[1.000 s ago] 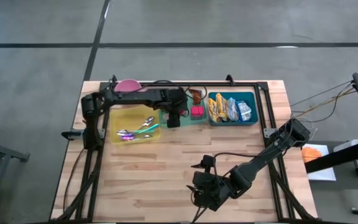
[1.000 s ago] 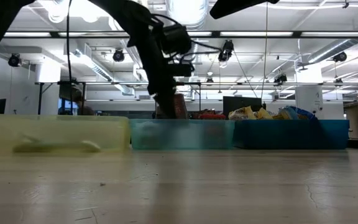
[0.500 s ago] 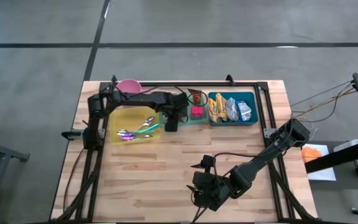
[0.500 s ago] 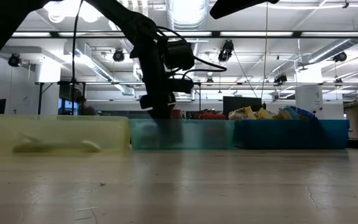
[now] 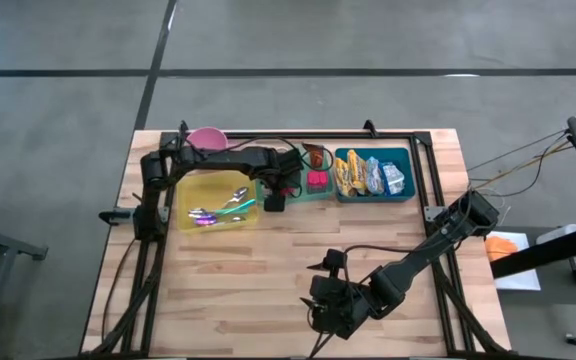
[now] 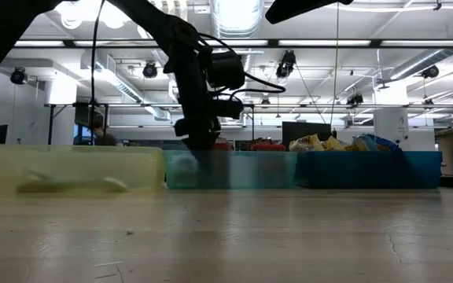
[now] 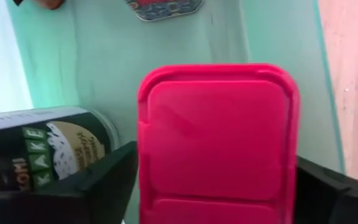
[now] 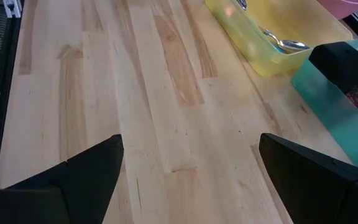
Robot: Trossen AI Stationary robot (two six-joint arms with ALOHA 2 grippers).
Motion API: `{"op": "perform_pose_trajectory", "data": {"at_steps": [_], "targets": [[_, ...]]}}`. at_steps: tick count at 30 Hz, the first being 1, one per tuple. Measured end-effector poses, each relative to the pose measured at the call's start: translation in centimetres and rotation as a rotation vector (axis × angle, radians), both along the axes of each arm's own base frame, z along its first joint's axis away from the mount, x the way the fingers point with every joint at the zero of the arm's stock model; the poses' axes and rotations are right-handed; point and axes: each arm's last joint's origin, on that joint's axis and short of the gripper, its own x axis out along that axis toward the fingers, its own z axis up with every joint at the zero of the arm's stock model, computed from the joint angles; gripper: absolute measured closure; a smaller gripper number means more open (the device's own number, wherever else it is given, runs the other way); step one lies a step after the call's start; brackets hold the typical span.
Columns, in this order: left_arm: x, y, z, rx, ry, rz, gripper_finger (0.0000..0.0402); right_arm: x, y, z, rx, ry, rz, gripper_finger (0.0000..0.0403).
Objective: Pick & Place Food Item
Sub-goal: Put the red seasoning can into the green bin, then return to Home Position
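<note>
A red lidded box (image 7: 216, 124) lies flat on the floor of the green bin (image 7: 185, 43), next to a dark can with a green label (image 7: 42, 149). My left gripper (image 7: 216, 155) points down into this bin (image 5: 313, 197) with one open finger on each side of the box (image 5: 316, 181). In the low view the gripper (image 6: 199, 145) dips behind the bin's wall. My right gripper (image 8: 188, 180) hangs open over bare wood near the table's front (image 5: 323, 295), holding nothing. My left gripper comes from above, pointing down, with its two fingers (image 7: 110, 180) close against the red box's two opposite sides (image 7: 143, 162). I cannot tell whether they touch it. The box rests flat on the green bin's floor, lid up.
A yellow bin (image 5: 218, 205) with spoons stands left of the green bin. Right of it is a blue bin (image 5: 373, 175) with snack packs. A pink bowl (image 5: 206, 138) sits at the far left. A brown item (image 5: 315, 155) lies at the green bin's far end. Bare wood fills the near half of the table.
My left gripper has gone down into the green bin and tipped a little. The red box that showed below it above the bin's rim has sunk behind the wall. Over the last half second it has kept still.
</note>
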Motion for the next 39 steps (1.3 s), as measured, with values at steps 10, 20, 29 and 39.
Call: {"op": "perform_pose_trajectory", "data": {"at_steps": [10, 20, 29, 39], "targets": [[0.0, 0.1, 0.0, 0.022, 0.002, 0.007, 0.0023, 0.0, 0.0, 0.0, 0.000, 0.000, 0.000, 0.0031], [0.1, -0.9, 0.5, 0.026, 0.001, -0.020, 0.0022, 0.0, 0.0, 0.0, 0.000, 0.000, 0.000, 0.0031], [-0.4, -2.2, 4.1, 0.045, -0.092, -0.054, 0.0021, 0.0, 0.0, 0.0, 0.000, 0.000, 0.000, 0.0031], [-1.8, -3.5, 7.9, 0.024, -0.168, -0.042, 0.0021, 0.0, 0.0, 0.0, 0.000, 0.000, 0.000, 0.0031]]}}
